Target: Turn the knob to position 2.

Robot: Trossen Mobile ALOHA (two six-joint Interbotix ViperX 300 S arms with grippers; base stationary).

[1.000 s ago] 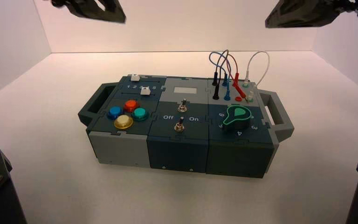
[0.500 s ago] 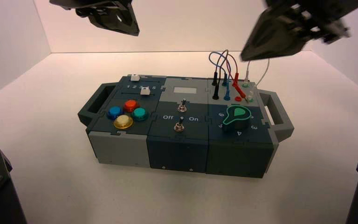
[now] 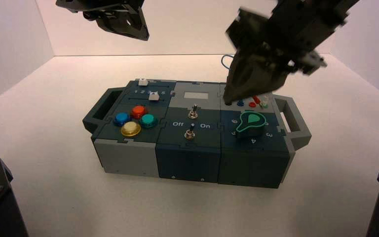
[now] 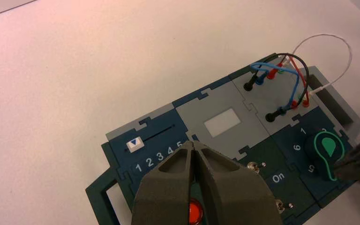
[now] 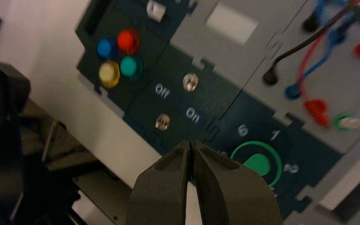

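The knob, light green on top with dark teal sides, sits on the right section of the box, with its pointed tip toward the front left between the 6 and the 4. It also shows in the left wrist view and the right wrist view. The white numeral 2 lies in the ring beside it. My right gripper is shut and empty, hovering above the knob's near left side, apart from it. My left gripper is shut and empty, high above the box's back left.
The box has handles at both ends. It bears coloured push-buttons, two metal toggle switches marked Off and On, white sliders by a row of digits, and plugged wires behind the knob.
My right arm has swung down and to the left from the upper right, now covering the wires behind the knob. The left gripper has barely moved. The knob has not turned.
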